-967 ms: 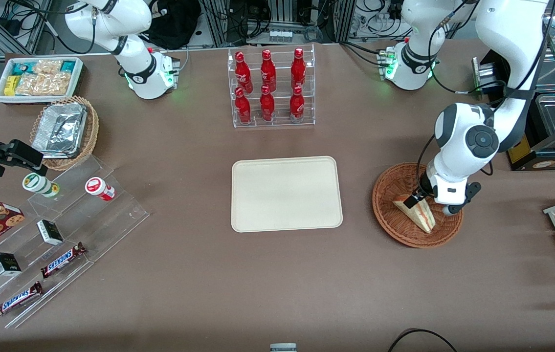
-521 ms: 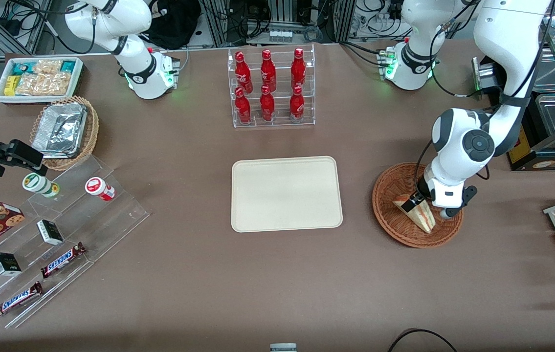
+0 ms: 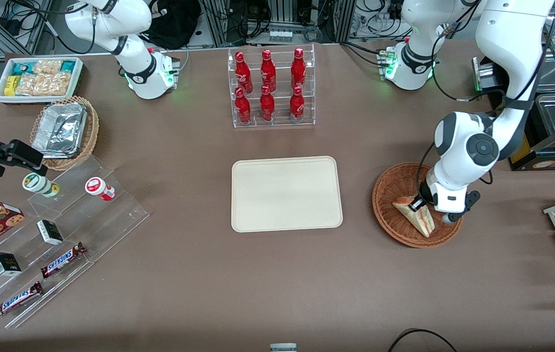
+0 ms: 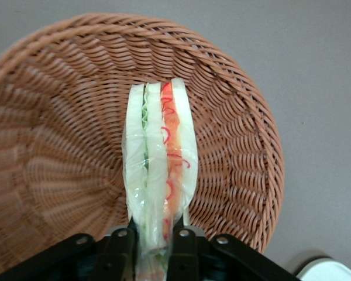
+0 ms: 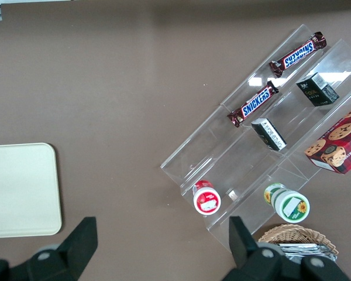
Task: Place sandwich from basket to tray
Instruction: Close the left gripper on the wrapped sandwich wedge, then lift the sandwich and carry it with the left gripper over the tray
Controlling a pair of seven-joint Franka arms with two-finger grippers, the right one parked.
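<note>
In the basket [image 3: 394, 188], toward my working end of the brown surface [image 3: 257, 274], my gripper [image 4: 154, 239] has its jaws clamped on the sandwich [image 4: 159, 175], one finger pressed against each bread face at the wedge's thick end. The sandwich stands on edge, its orange-red and green filling showing through the clear wrap, its tip reaching toward the basket's woven wall. The cream tray [image 3: 286, 193] lies well apart from the basket, midway along the surface.
</note>
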